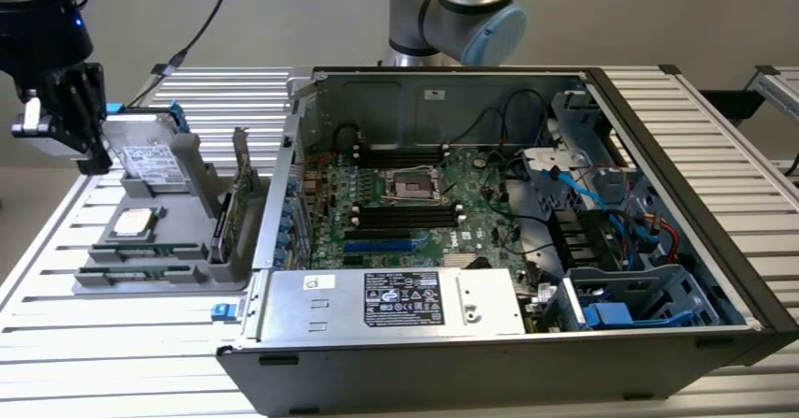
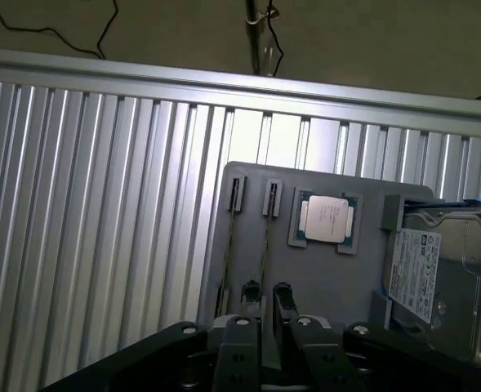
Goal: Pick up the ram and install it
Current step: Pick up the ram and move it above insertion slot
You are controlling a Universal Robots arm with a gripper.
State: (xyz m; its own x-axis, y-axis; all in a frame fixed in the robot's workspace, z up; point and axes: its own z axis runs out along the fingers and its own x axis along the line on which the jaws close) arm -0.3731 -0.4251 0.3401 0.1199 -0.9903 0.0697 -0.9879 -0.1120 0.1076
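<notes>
Gripper (image 1: 88, 151) hangs at the upper left of the exterior frame, over the near part of the gray tray (image 1: 187, 156), above the ram and not touching anything. In the wrist view the gripper (image 2: 266, 296) has its fingers (image 2: 282, 294) a little apart: a narrow gap with nothing held. The angle is shallow, so treat the gap width as approximate.

The ram (image 1: 140, 250) sits in the tray at the lower left of the exterior frame, lying lengthwise in its holder just below the CPU (image 1: 135, 222). A second stick (image 1: 138, 273) lies parallel beside it, nearer the tray's front edge. In the wrist view the ram (image 2: 265, 237) appears edge-on and lines up with the gap between the fingers. The second stick (image 2: 232, 245) is one slot over, the CPU (image 2: 328, 220) is on the other side, and the hard drive (image 2: 444, 278) is beyond that.

An expansion card (image 1: 234, 208) stands upright at the tray's right side, next to the PC case (image 1: 500, 362). The case is open on the slatted table (image 1: 125, 343) and fills the centre and right of the frame. The motherboard (image 1: 474, 194) is exposed, with black memory slots (image 1: 399, 156) above the socket.
</notes>
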